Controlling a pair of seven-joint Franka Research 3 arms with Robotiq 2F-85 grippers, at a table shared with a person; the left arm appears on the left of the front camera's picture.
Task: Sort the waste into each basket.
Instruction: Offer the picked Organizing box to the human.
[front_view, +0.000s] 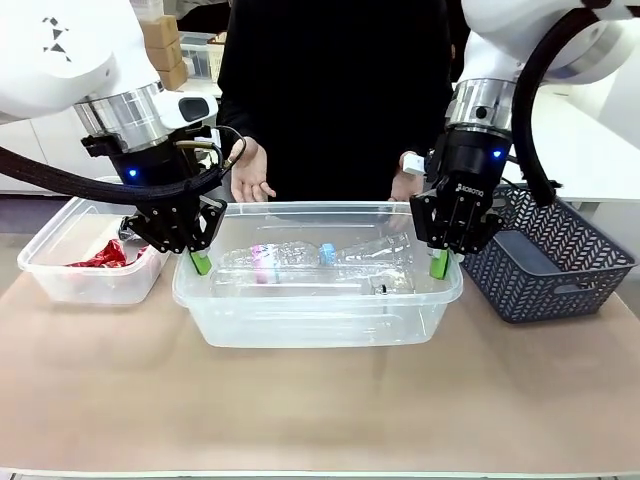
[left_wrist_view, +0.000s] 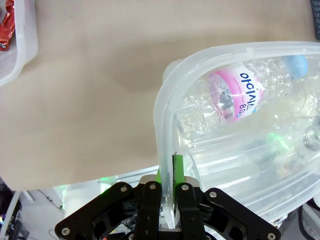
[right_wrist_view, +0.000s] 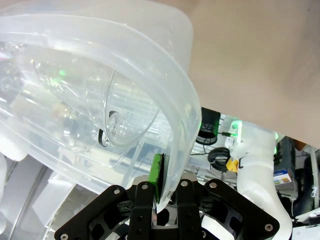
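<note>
1. front view: left gripper (front_view: 201, 262) clamped on the left rim of the middle clear tub (front_view: 318, 325).
2. right gripper (front_view: 439, 265) clamped on its right rim.
3. bottles (front_view: 300, 256) lie inside.

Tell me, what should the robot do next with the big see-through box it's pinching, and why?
Probably carry it evenly with both arms, then set it down and let go. The left claw and right claw are each shut on an end rim of the large clear plastic rectangular tub, which holds clear plastic bottles. A level carry should keep them inside. The small clear tub and dark lattice basket flank it closely.
</note>
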